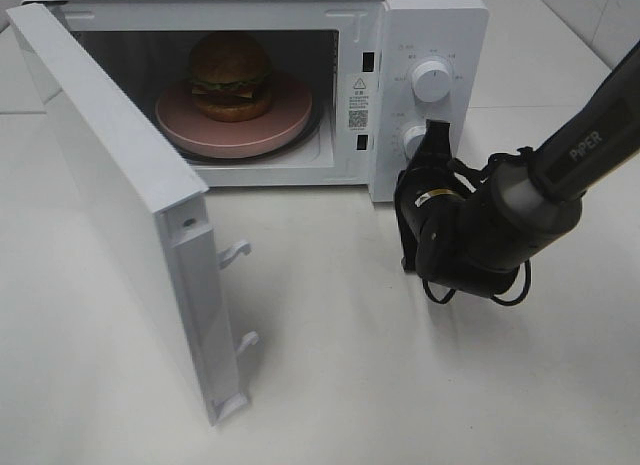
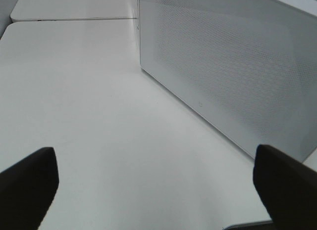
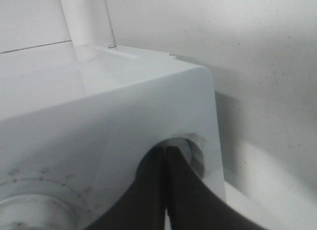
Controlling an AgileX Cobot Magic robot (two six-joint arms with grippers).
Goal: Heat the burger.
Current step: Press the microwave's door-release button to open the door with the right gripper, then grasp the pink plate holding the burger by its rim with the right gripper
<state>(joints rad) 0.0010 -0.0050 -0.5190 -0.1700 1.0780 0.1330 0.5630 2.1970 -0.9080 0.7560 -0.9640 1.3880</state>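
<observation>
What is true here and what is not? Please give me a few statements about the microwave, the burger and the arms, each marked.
1. The microwave has its door open. True.
2. The burger lies on the table in front of the microwave. False: it sits on the plate inside the microwave.
3. The right gripper is at the lower knob. True.
4. The left gripper is clamped on the door. False: its fingers stand wide apart and hold nothing.
5. The plate is blue. False: it is pink.
</observation>
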